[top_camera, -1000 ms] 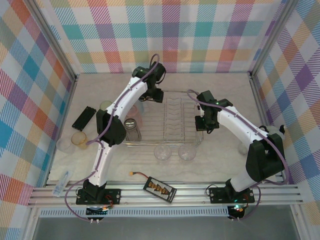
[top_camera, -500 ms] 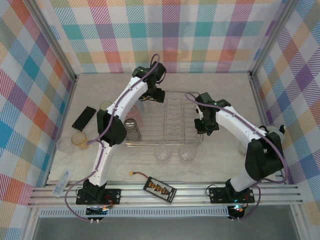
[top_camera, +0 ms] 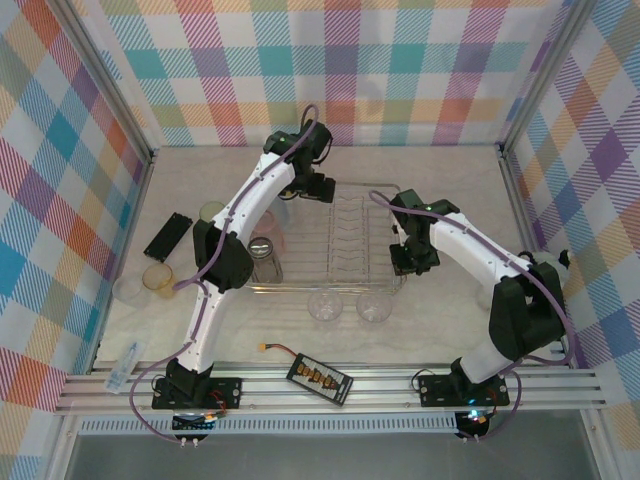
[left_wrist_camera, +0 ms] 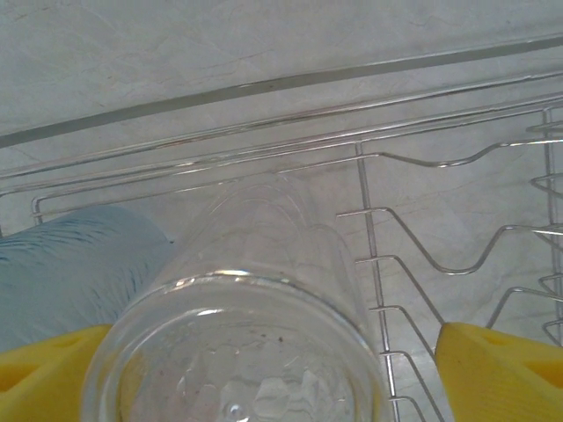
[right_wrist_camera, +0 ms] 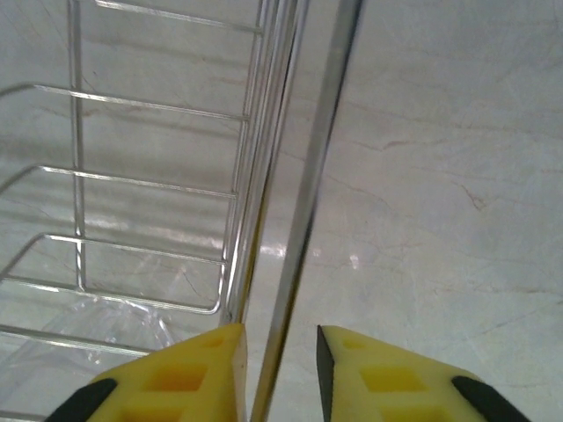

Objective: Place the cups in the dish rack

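Note:
The dish rack (top_camera: 345,238) lies mid-table. My left gripper (top_camera: 308,190) hangs over its far-left corner, open. In the left wrist view a clear cup (left_wrist_camera: 255,325) stands between the wide-spread yellow fingers (left_wrist_camera: 501,369), with a gap on its right side, and a blue cup (left_wrist_camera: 62,272) is beside it. A grey cup (top_camera: 265,255) and a pink cup (top_camera: 272,226) stand in the rack's left end. My right gripper (top_camera: 410,260) is at the rack's right edge. Its fingers (right_wrist_camera: 378,378) straddle the rim rail (right_wrist_camera: 308,202), slightly apart from it.
Two clear cups (top_camera: 325,305) (top_camera: 373,306) stand just outside the rack's near edge. To the left are a yellowish cup (top_camera: 158,278), a clear cup (top_camera: 130,290) and another cup (top_camera: 212,212). A black battery pack (top_camera: 168,235) lies far left, a wired board (top_camera: 320,380) at the near rail.
My left jaws have spread wider around the clear cup. My right jaws have parted a little around the rack's rim rail, and that gripper has shifted slightly.

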Motion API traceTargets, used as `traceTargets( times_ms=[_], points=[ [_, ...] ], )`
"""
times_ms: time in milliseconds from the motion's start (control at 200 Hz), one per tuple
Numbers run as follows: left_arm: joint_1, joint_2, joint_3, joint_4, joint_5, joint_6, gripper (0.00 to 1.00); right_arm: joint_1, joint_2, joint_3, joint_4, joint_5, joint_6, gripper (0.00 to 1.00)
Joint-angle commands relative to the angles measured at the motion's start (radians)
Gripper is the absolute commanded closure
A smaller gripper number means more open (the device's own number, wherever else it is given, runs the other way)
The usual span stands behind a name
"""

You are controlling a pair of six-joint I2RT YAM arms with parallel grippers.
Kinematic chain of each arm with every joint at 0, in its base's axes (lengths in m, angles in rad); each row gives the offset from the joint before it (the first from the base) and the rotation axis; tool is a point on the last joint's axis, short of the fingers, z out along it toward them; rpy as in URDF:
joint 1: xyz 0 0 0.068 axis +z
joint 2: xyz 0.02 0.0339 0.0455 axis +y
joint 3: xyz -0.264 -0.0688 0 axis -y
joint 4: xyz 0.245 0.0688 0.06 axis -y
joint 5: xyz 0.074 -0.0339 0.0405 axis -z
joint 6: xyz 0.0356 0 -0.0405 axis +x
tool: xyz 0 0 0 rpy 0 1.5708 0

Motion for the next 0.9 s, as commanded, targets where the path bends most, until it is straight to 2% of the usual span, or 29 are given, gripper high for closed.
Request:
traceTargets(
  times_ms=[0, 45, 75, 220, 300, 405, 565, 755, 895],
  points=[
    [-0.001, -0.093, 0.022, 0.024, 0.02, 0.017, 0.08, 0.003, 0.009, 0.048, -0.095, -0.006, 0.022, 0.67],
    [-0.004, -0.106, 0.011, 0.028, 0.024, 0.018, 0.07, 0.003, 0.002, 0.065, -0.113, -0.008, 0.033, 0.64],
    [-0.004, -0.118, -0.003, 0.029, 0.028, 0.013, 0.0, 0.003, -0.007, 0.075, -0.125, -0.009, 0.042, 0.6],
    [-0.005, -0.23, -0.185, 0.109, 0.016, -0.027, 0.0, -0.001, -0.068, 0.126, -0.182, -0.039, 0.085, 0.46],
    [-0.006, -0.311, -0.302, 0.185, 0.007, -0.044, 0.0, -0.002, -0.109, 0.143, -0.207, -0.078, 0.112, 0.44],
    [-0.006, -0.398, -0.417, 0.253, -0.008, -0.063, 0.0, -0.001, -0.172, 0.127, -0.227, -0.153, 0.157, 0.43],
    [-0.005, -0.511, -0.584, 0.359, 0.046, -0.094, 0.0, 0.039, -0.292, 0.004, -0.188, -0.271, 0.268, 0.45],
    [-0.006, -0.678, -0.841, 0.553, 0.112, -0.138, 0.0, 0.234, -0.32, -0.122, -0.146, -0.24, 0.426, 0.45],
    [-0.006, -0.847, -1.073, 0.745, 0.112, -0.189, 0.0, 0.29, -0.318, -0.199, -0.118, -0.171, 0.495, 0.48]
  ],
)
